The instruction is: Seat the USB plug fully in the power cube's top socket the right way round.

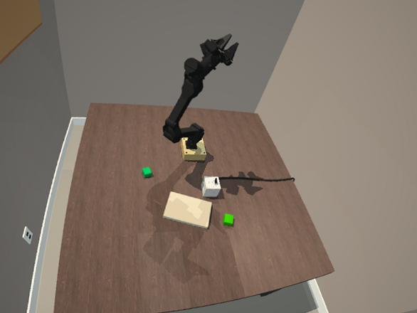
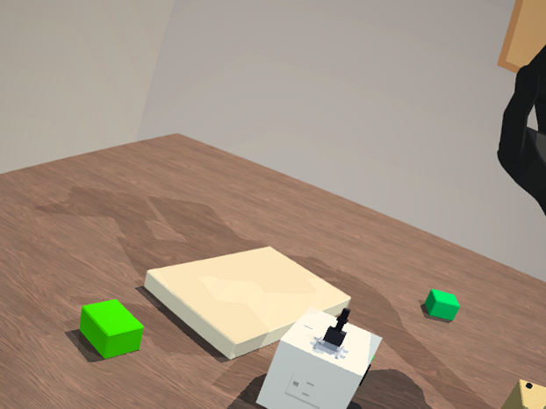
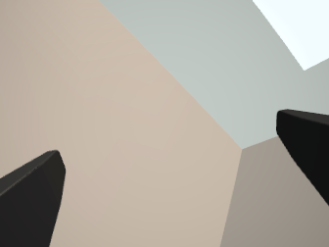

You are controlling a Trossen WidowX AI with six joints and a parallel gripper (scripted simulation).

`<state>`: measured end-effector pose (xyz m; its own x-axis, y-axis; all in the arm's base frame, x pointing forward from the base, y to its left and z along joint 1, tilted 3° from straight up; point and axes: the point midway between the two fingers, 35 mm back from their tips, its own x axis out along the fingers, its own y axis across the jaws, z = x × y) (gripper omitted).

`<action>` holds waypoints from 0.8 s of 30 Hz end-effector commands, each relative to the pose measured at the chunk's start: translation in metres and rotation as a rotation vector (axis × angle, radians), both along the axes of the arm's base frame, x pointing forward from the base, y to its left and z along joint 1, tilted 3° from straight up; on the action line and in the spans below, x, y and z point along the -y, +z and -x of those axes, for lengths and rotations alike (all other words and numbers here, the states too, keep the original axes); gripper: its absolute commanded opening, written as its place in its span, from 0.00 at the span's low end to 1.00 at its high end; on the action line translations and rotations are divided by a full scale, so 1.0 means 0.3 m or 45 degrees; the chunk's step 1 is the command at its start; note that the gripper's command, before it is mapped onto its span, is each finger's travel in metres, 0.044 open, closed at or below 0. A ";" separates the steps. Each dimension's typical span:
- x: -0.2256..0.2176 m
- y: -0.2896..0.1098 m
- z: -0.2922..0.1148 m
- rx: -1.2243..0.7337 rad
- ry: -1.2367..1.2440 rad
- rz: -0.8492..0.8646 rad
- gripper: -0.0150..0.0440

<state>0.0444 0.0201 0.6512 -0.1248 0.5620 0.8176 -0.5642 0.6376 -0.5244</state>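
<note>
The gripper stood wide open and empty, raised high above the table's far edge; the USB plug stood in the power cube.

Arm raised high; hand wide open, empty, pointing upward.

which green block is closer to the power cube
The brighter lime green block, lying just past the flat cream slab's end, near the power cube. The other green block lies alone, farther off on the table.
</note>
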 end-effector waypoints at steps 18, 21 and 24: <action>-0.860 -0.637 -0.088 0.309 -0.823 1.348 1.00; -0.892 -0.762 -0.209 0.230 -0.894 1.550 1.00; -0.889 -0.882 -0.339 0.130 -0.961 1.740 1.00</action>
